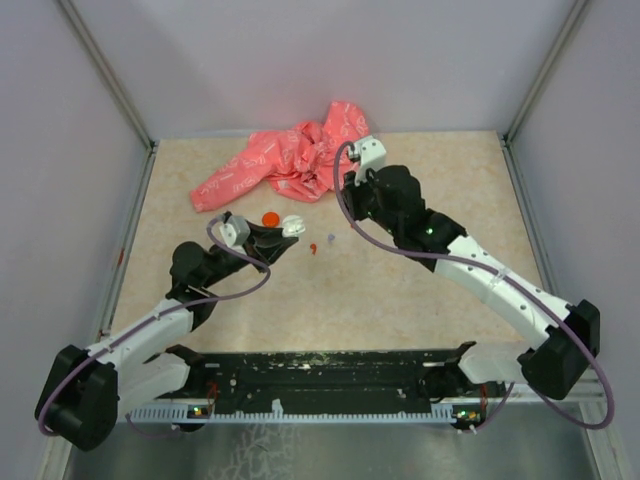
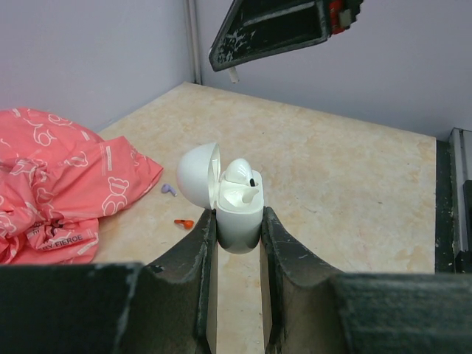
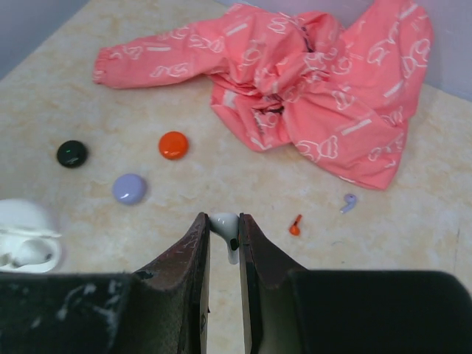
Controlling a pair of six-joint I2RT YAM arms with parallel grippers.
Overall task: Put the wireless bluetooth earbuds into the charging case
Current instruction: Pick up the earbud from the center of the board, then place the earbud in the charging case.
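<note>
My left gripper (image 2: 238, 230) is shut on a white charging case (image 2: 240, 214) with its lid open; one white earbud (image 2: 240, 174) sits inside it. My right gripper (image 3: 223, 221) is shut on a second white earbud (image 3: 225, 228) and holds it above the table. In the top view the left gripper (image 1: 285, 228) holds the case (image 1: 292, 224), and the right gripper (image 1: 345, 188) is to its right. A round red-orange case (image 3: 172, 144) lies shut on the table. One tiny red earbud (image 3: 295, 226) lies loose beside it; a second red one is out of view.
A crumpled pink printed cloth (image 3: 310, 96) lies at the back. A lavender disc (image 3: 129, 188) and a black disc (image 3: 71, 153) lie near the red-orange one. A lavender earbud (image 3: 349, 200) lies by the cloth's edge. Grey walls enclose the table (image 1: 420, 290).
</note>
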